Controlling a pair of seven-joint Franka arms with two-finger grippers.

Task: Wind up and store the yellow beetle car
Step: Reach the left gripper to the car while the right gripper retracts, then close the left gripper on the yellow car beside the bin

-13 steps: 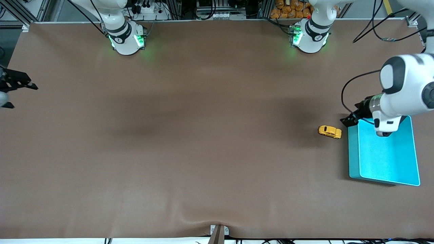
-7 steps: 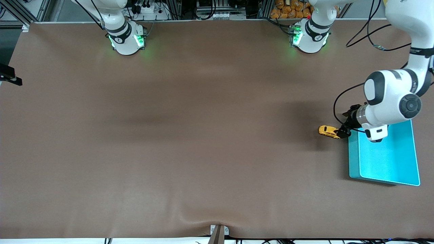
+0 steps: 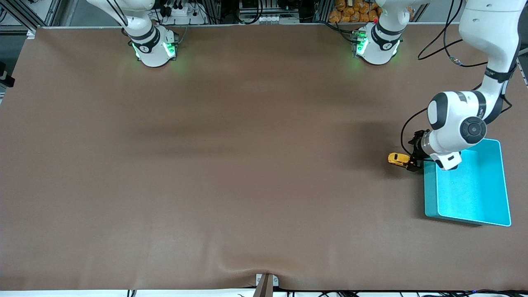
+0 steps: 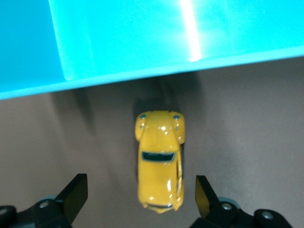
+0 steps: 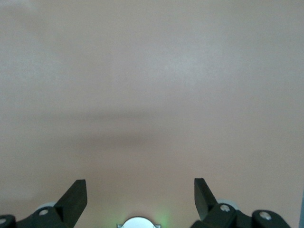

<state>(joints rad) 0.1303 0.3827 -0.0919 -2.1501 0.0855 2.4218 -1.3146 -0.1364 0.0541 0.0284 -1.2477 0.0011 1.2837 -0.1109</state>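
The yellow beetle car (image 3: 397,159) stands on the brown table beside the teal bin (image 3: 430,194), toward the left arm's end. My left gripper (image 3: 413,161) is low over the end of the car that faces away from the bin wall. In the left wrist view the yellow beetle car (image 4: 160,159) lies between the open fingers (image 4: 76,192) without touching either, and the left gripper (image 4: 140,185) holds nothing. The teal bin (image 4: 118,42) is just past the car. My right gripper (image 5: 139,190) is open and empty over bare table.
The teal bin's floor shows nothing in it. The brown cloth (image 3: 231,173) stretches bare across the middle of the table. Both arm bases (image 3: 153,47) glow green along the robots' edge. The right arm's hand (image 3: 5,78) barely shows at the table's end.
The left arm swung from over the bin's corner down to the car, bringing its open fingers around one end. The right gripper drew back almost out of the front view.
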